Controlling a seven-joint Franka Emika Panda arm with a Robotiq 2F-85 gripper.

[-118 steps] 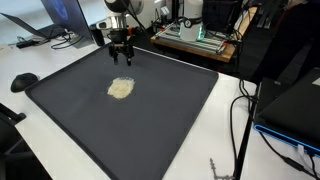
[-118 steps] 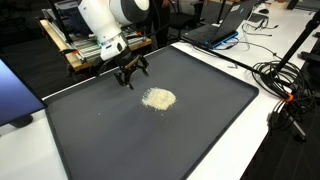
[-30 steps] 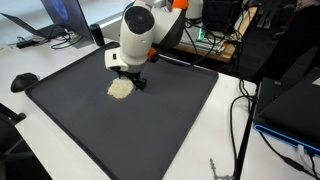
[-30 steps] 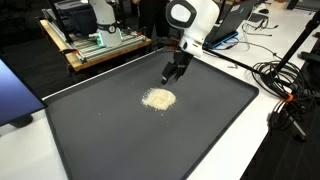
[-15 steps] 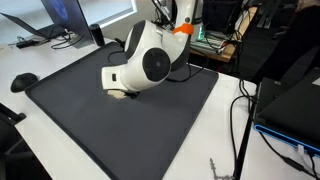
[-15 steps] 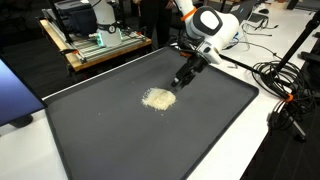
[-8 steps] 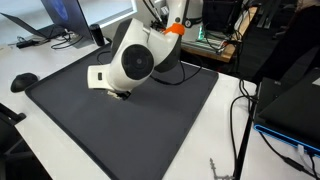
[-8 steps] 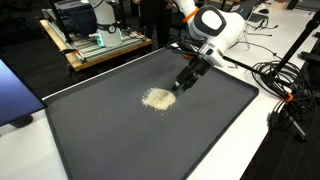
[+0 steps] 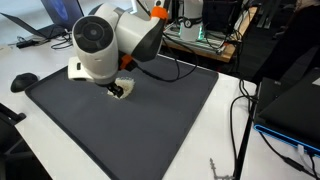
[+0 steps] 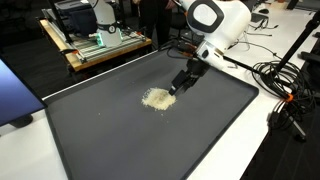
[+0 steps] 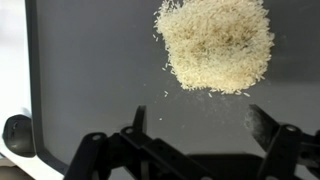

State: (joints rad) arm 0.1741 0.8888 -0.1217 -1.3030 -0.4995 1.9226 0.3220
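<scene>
Dark mat [image 10: 120,140] on white desk [image 10: 250,150], rice pile [image 10: 157,98] mid-mat, cables [image 10: 280,80] alongside

A white bench [image 10: 262,160] carries a large dark grey mat [image 10: 120,140] that covers most of its top, leaving bare white strips along the edges. A small pile of rice [image 10: 157,98] lies on the mat near its middle, with loose grains scattered around it. Black cables [image 10: 285,85] trail over one bench edge, and a small black round object [image 9: 24,81] sits just off a mat corner.
</scene>
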